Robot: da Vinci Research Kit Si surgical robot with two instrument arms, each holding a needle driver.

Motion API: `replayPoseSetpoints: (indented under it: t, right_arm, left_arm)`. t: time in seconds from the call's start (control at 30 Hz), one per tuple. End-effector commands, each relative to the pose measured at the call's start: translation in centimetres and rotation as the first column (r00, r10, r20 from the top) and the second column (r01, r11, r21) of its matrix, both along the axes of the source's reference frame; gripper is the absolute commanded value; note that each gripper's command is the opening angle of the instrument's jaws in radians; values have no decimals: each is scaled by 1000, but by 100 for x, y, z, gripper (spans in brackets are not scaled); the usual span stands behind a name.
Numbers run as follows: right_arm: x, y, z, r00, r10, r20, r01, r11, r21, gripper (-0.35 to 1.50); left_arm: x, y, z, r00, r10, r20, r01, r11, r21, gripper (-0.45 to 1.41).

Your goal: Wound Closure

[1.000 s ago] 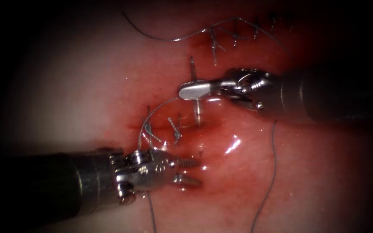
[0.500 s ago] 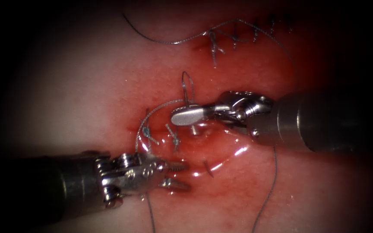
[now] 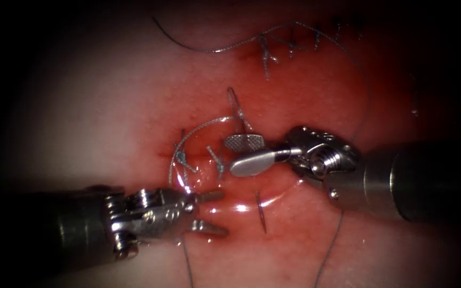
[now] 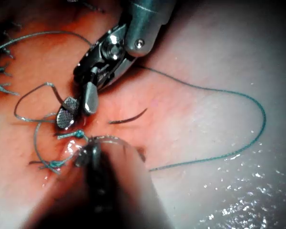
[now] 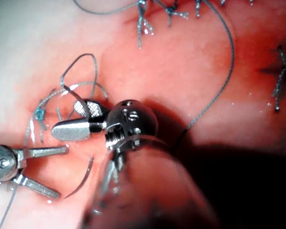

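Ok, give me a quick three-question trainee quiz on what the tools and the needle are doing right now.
1. True or false: the right tool has its jaws shut on the needle.
2. What does the left tool hold? A: the needle. B: the thread. C: nothing.
3. In the endoscope view, does the visible part of the needle lie above or below the right tool's jaws?

Key:
1. False; its jaws stand open and hold nothing.
2. C; its jaws stand open.
3. Below, a dark curve on the tissue with neither tool holding it.
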State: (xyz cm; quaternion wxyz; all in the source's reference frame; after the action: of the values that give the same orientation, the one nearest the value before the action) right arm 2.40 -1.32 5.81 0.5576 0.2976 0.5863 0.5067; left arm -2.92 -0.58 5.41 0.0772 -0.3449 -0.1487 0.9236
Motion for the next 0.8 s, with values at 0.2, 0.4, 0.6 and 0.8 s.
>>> replayPoseSetpoints:
  t: [0.2,0.4,0.6,0.8]
  right_arm:
    - [-33,29,31,991,86,104,-76,992,-96,147]
    - [-65,42,42,988,95,121,-83,991,-104,147]
    - [-77,43,45,989,76,123,-63,992,-105,140]
    - [-74,39,43,990,71,121,-58,992,-112,131]
  left_arm:
    - [-33,-3,-4,992,60,109,-49,994,-96,118]
    - [-41,14,-15,978,49,200,-21,990,-137,108]
    - [-32,36,3,975,57,215,-28,990,-137,98]
    - [-34,44,27,966,46,254,-21,995,-99,27]
